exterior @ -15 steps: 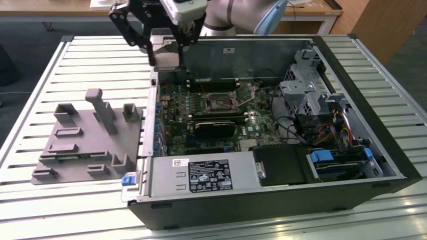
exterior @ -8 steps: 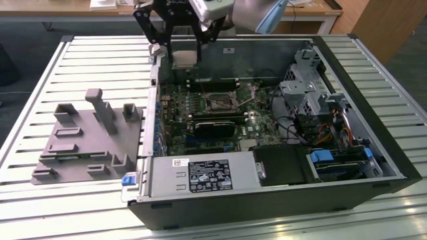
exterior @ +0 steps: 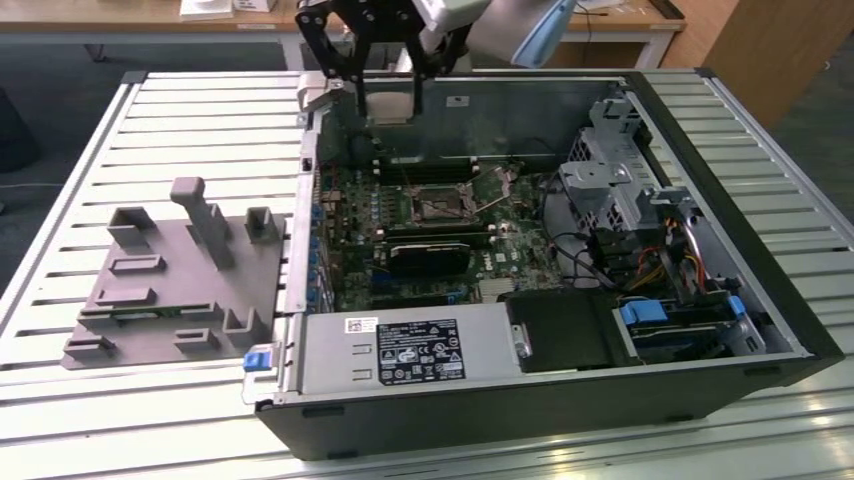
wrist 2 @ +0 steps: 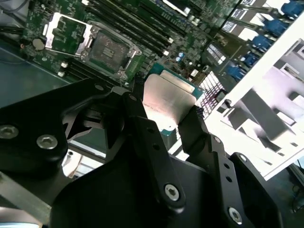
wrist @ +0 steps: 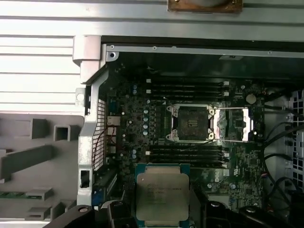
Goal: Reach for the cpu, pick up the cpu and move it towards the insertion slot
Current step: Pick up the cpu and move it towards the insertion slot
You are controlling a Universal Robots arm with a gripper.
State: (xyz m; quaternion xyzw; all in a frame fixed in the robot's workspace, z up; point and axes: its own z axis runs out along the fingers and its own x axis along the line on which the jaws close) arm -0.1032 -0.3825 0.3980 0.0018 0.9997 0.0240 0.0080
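gripper (wrist 2: 168,116): closed on the cpu (wrist 2: 166,97) by its edges, keeping contacts untouched | insertion slot (wrist: 191,124): open, below and ahead of claw, well apart

The gripper (exterior: 388,100) hangs in open air above the far edge of the open computer case (exterior: 747,390), clamped on the cpu (exterior: 387,107), with nothing between it and the motherboard (exterior: 441,215) below. Straight beneath and slightly ahead of it the insertion slot (wrist: 191,123) lies bare, its metal frame flap (wrist: 232,124) swung aside. Long black memory slots (wrist: 187,88) flank the socket on both sides but sit low. A black card (exterior: 427,258) stands up farther out from the gripper. The drive cage (exterior: 603,190) and loose cables (exterior: 627,262) crowd the exterior view's right. The case wall (exterior: 304,190) borders the other side, beyond it the gray tray (exterior: 174,280) with upright blocks.
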